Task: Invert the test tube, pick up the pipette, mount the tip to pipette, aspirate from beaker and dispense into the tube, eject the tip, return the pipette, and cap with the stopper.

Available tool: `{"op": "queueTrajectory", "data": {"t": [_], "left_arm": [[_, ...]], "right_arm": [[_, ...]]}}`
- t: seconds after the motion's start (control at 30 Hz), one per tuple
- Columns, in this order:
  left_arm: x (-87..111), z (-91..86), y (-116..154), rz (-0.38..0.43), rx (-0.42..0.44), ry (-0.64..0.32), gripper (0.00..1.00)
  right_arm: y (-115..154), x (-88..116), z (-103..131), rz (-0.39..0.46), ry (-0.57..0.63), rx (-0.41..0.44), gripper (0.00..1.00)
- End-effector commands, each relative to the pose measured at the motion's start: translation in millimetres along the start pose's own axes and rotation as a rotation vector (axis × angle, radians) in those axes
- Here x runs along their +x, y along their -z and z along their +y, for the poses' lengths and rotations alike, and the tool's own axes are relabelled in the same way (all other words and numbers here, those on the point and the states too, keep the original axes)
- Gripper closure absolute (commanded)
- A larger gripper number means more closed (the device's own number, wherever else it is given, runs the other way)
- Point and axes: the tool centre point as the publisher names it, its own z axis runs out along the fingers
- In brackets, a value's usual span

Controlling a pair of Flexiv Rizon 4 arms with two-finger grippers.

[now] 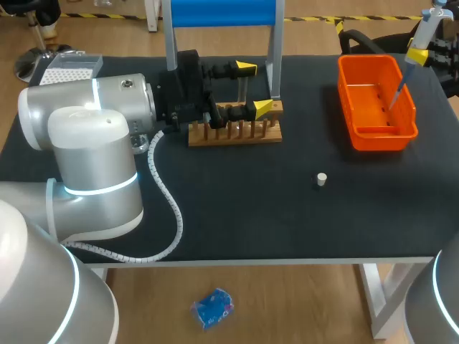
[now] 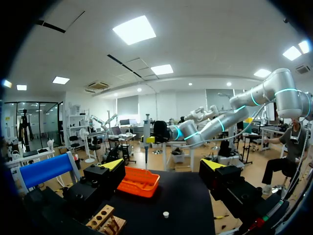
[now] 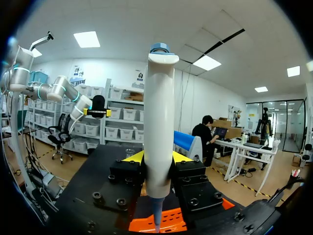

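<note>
Both fingers of the right gripper [image 3: 158,159] clamp the pipette [image 3: 159,117] upright, its tip [image 1: 396,92] over the orange bin [image 1: 367,60]; the left gripper [image 1: 254,89], jaws apart, sits at the wooden rack [image 1: 237,136].

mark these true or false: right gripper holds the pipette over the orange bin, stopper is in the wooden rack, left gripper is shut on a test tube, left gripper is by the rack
1. The right gripper holds the pipette over the orange bin. True.
2. The stopper is in the wooden rack. False: it stands alone on the table, apart from the rack.
3. The left gripper is shut on a test tube. False: its fingers stand wide apart, with nothing held between them.
4. The left gripper is by the rack. True.
</note>
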Motion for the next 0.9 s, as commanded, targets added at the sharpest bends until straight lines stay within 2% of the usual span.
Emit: {"op": "queueTrajectory", "data": {"t": [0.03, 0.3, 0.8, 0.9], "left_arm": [[0.9, 0.4, -1, -0.005, 0.002, -0.001, 0.00], [0.9, 0.4, -1, -0.005, 0.002, -0.001, 0.00], [0.9, 0.4, -1, -0.005, 0.002, -0.001, 0.00], [-2.0, -15.8, -13, 0.010, -0.037, -0.051, 0.00]], "right_arm": [[0, -12, -6, 0.007, -0.004, -0.004, 1.00], [-2, -20, -8, 0.001, -0.004, -0.008, 1.00], [-3, -19, -6, 0.017, 0.008, -0.003, 1.00], [-3, -19, -6, 0.017, 0.008, -0.003, 1.00]]}}
